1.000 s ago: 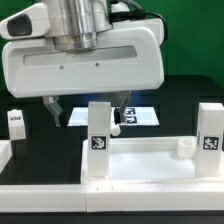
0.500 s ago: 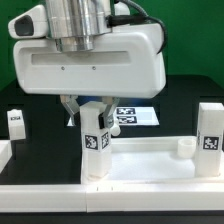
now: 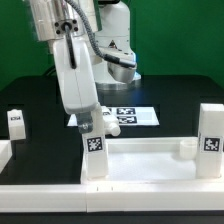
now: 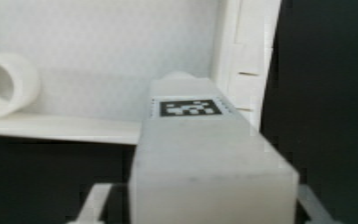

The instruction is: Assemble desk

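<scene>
Now | gripper (image 3: 88,126) grasping upright leg (image 3: 95,155) at tabletop (image 3: 150,168) corner | marker board (image 3: 135,116) behind | second leg (image 3: 208,140) well apart

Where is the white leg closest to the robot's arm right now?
In the exterior view, that leg stands upright left of centre, at the tabletop's left-hand corner, with the jaws closed on its top and the marker board just behind it.

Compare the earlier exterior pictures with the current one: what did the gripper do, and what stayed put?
The gripper closed on the upright leg at the corner of the tabletop on the exterior view's left; the arm above then swung round. That leg stayed standing in place. The leg on the exterior view's right, the small leg and the marker board did not move.
</scene>
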Controlling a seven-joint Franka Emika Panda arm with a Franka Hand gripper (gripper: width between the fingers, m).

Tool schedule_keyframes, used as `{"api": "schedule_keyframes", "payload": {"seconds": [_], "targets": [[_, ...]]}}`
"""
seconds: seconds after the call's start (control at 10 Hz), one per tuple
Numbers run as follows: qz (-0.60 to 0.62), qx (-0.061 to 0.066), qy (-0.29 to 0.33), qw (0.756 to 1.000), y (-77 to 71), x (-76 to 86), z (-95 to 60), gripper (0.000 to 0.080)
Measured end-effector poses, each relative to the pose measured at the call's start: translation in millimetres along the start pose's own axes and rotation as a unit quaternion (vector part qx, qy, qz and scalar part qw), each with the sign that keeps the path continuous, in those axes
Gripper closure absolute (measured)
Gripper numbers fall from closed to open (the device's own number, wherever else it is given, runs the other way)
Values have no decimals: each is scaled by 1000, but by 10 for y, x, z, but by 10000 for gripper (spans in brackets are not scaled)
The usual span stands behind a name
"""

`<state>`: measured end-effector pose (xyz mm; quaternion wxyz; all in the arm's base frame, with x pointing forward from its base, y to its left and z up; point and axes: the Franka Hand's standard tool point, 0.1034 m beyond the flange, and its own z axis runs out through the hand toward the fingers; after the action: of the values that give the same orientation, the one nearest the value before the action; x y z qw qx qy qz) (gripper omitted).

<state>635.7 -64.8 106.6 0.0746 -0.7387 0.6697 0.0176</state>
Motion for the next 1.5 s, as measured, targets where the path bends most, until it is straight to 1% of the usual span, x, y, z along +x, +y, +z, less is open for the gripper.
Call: {"api": "schedule_keyframes", "payload": {"seconds": [0.2,0.3,0.4,0.5,0.6,0.7,0.8,0.9,1.0,1.1,1.2,1.3,1.4,1.5], "targets": [[1,0,0,1000,0,2,0,514],[-13,0,0,1000,-2,-5,1,448],[-124,1,0,992,-21,-43,-19,448],[-188,4,-3,982,-49,-143,-41,262],[-205,5,-4,979,-62,-206,-52,185],[-249,4,-3,968,-52,-177,-41,185],[-279,4,-3,960,-50,-170,-39,156],[-307,4,-2,952,-54,-177,-39,151],[-420,-5,25,907,-80,-167,-44,151],[-521,-6,31,853,-94,-162,-36,150],[-604,-11,26,797,-76,-104,-14,150],[-581,-9,27,814,-78,-102,-9,150],[-574,-9,26,818,-77,-109,-4,150],[-574,-9,27,818,-75,-103,-3,291]]}}
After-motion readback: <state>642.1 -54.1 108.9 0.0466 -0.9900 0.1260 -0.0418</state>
